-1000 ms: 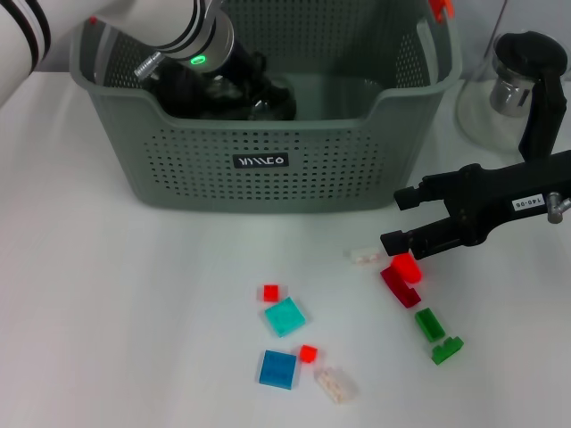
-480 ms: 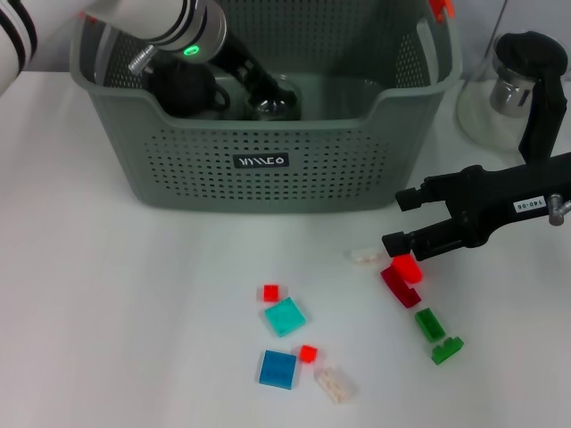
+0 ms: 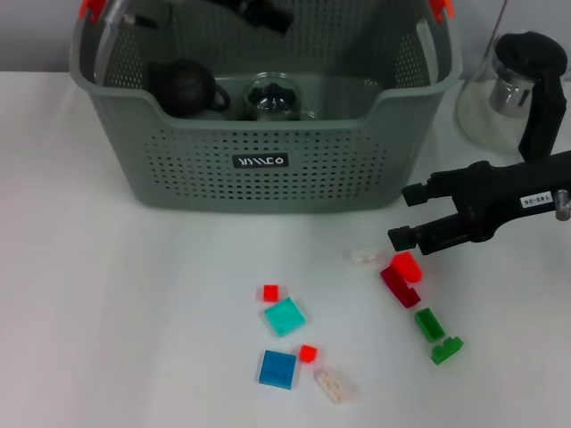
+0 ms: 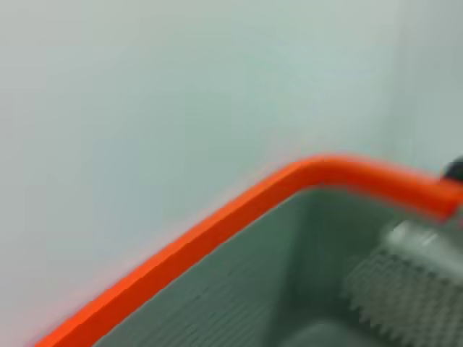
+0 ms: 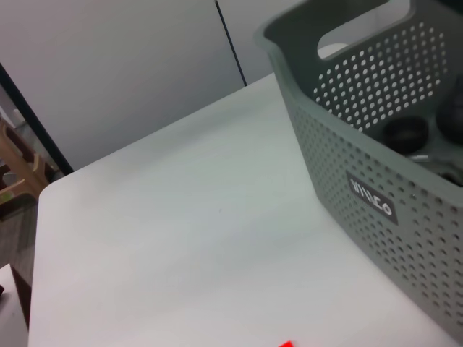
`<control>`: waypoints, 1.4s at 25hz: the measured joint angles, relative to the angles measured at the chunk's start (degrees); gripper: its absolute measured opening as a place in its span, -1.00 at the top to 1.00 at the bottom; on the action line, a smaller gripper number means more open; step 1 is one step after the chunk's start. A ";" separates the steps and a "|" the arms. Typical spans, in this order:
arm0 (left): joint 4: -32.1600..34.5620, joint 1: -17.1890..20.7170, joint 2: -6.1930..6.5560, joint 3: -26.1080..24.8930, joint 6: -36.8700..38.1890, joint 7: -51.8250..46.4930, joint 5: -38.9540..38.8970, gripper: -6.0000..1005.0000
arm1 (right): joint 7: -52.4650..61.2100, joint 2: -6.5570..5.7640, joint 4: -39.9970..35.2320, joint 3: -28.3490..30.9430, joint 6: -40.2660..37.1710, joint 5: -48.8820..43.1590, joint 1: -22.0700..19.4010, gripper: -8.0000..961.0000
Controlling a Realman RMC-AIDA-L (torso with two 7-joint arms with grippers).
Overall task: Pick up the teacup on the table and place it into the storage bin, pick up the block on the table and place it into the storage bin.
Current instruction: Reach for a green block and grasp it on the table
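The right gripper [image 3: 403, 217] hangs with jaws parted well above the table, in front of the storage bin [image 3: 268, 183], waiting; the teacup [image 3: 274, 96] rests inside the bin

A white table [image 3: 107, 294] carries the scene. At its far right corner stands a clear glass flask [image 3: 493, 102] with a metal-and-black stopper. In the right wrist view, a pale wall [image 5: 123, 65] with a dark vertical seam rises behind the table, and a wooden piece of furniture [image 5: 18, 170] shows past the table's edge.
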 joint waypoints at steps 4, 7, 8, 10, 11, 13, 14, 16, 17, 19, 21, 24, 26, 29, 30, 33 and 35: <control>5.94 3.51 0.78 -3.91 9.33 3.09 -14.79 -0.71 | -0.29 -0.18 0.00 0.33 -0.03 0.02 0.01 -0.97; 7.48 6.16 1.68 -8.17 18.47 7.69 -27.09 -0.71 | -0.31 -0.29 0.00 0.43 -0.02 0.04 0.01 -0.97; 7.66 6.82 1.81 -8.98 20.59 8.68 -29.17 -0.71 | -0.31 -0.38 -0.01 0.47 -0.02 0.05 0.00 -0.97; 8.62 8.64 1.68 -10.40 25.13 10.77 -32.29 -0.70 | -0.31 -0.55 -0.04 0.48 0.02 0.06 -0.05 -0.97; 9.14 9.39 1.48 -10.75 26.71 11.56 -32.88 -0.70 | -0.31 -0.58 -0.05 0.50 0.03 0.06 -0.08 -0.97; 11.02 11.42 0.67 -10.96 29.31 12.87 -33.44 -0.70 | -0.31 -0.60 -0.06 0.76 0.07 0.07 -0.13 -0.97; 11.91 12.45 0.20 -10.96 30.45 13.37 -33.71 -0.70 | -0.31 -0.60 -0.06 1.02 0.08 0.07 -0.13 -0.97; 13.11 14.20 -0.51 -11.05 32.74 14.42 -35.04 -0.70 | -0.27 -0.60 0.06 1.53 0.09 0.08 -0.15 -0.97; 13.56 15.01 -0.74 -11.19 34.23 15.19 -36.02 -0.70 | -0.14 -0.60 0.09 1.70 0.10 0.09 -0.15 -0.97; 13.85 16.24 -1.01 -11.97 37.73 16.88 -38.37 -0.71 | 0.18 -0.60 0.09 1.84 0.07 0.09 -0.16 -0.97; 13.19 17.15 -1.12 -13.33 41.89 19.00 -40.69 -0.71 | 0.43 -0.59 -0.02 1.85 -0.06 -0.08 -0.16 -0.97; 11.26 18.52 -1.35 -14.55 45.54 23.13 -42.65 -0.70 | 0.94 -0.67 -0.04 1.85 -0.13 -0.21 0.03 -0.97; 10.13 19.98 -1.63 -14.65 46.02 26.80 -43.30 -0.70 | 1.15 -0.77 -0.14 1.86 -0.27 -0.22 0.29 -0.97; 7.82 21.74 -1.85 -14.78 45.79 31.58 -44.77 -0.71 | 1.89 -0.92 -1.33 1.27 -0.42 -0.45 0.51 -0.97; 5.28 22.20 -1.85 -15.75 45.71 34.05 -45.75 -0.71 | 2.37 -0.95 -2.18 0.91 -0.47 -0.67 0.59 -0.97; 3.15 22.35 -1.79 -16.91 45.66 35.88 -46.06 -0.71 | 3.38 -0.95 -4.60 0.05 -1.30 -1.51 0.82 -0.97; 1.89 22.64 -1.71 -17.60 45.64 37.51 -45.75 -0.72 | 4.15 -0.95 -6.26 -0.24 -2.56 -1.83 1.06 -0.97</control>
